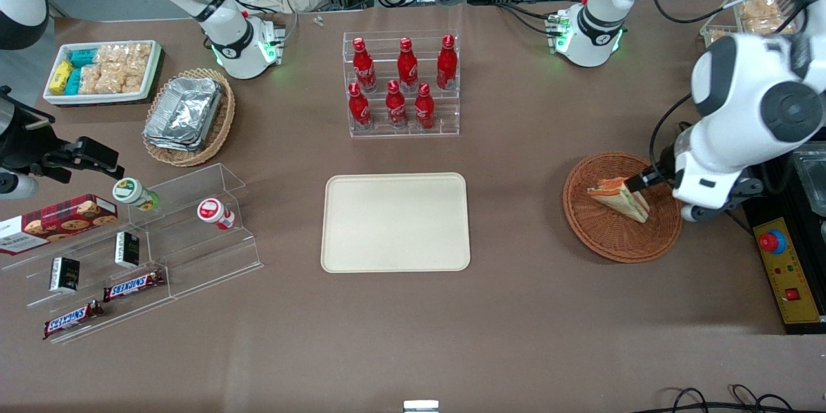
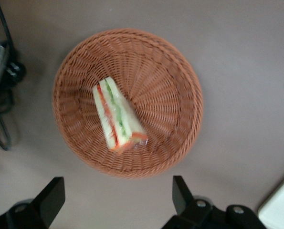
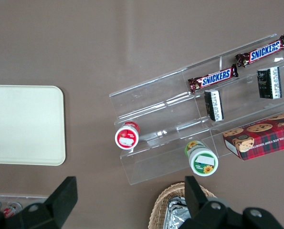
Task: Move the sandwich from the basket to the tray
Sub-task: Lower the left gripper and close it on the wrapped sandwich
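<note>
The sandwich (image 1: 618,199) (image 2: 117,117), a white-bread wedge with orange-red and green layers, lies in the round reddish-brown wicker basket (image 1: 584,232) (image 2: 180,95) toward the working arm's end of the table. My left gripper (image 1: 641,183) (image 2: 117,183) hovers over the basket's rim beside the sandwich, open, with nothing between its black fingers (image 2: 179,191). The cream-beige tray (image 1: 395,222) (image 2: 281,210) (image 3: 25,124) lies bare at the table's middle.
A clear rack of red bottles (image 1: 403,84) stands farther from the front camera than the tray. Toward the parked arm's end are a tan basket of foil containers (image 1: 187,116), a white snack bin (image 1: 103,71) and an acrylic shelf (image 1: 193,251). A yellow control box (image 1: 784,271) sits beside the basket.
</note>
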